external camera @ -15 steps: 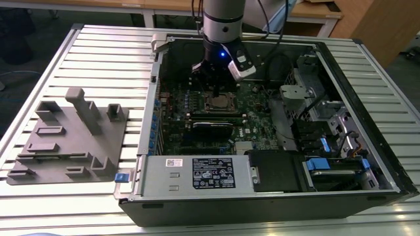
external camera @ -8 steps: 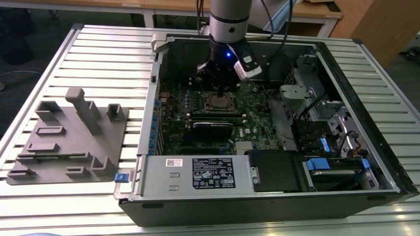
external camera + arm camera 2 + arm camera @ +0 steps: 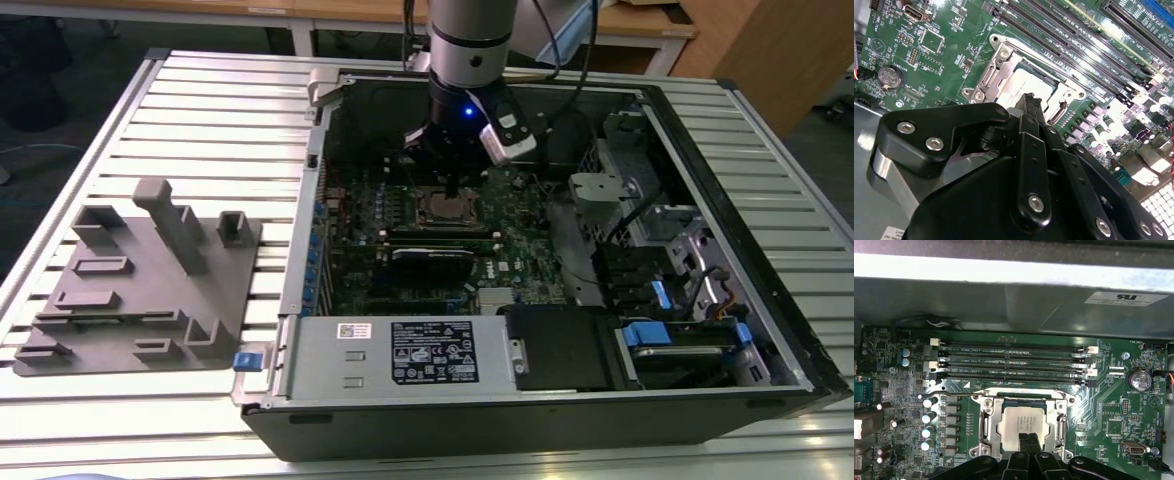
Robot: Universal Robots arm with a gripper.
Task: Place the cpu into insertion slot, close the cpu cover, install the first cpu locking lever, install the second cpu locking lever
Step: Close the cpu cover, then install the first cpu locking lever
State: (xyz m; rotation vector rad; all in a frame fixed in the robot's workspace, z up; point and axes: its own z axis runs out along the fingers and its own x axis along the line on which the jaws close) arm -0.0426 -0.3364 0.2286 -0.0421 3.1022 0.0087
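Hand [image 3: 454, 185]: fingers [image 3: 1029, 440] drawn narrow together, gripping nothing, tips at the cpu's edge.
Cpu [image 3: 1021, 421]: lies flat in the insertion slot [image 3: 1024, 402], silver top showing.
Cpu cover [image 3: 988, 424]: lies flat, framing the cpu.
Computer case [image 3: 747, 250]: open on the worktop [image 3: 200, 110].

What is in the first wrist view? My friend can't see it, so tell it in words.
The gripper, its black fingers shut together, points at the edge of the square silver cpu, which lies framed by the metal cpu cover on a green motherboard. Long black slots run side by side beyond it.
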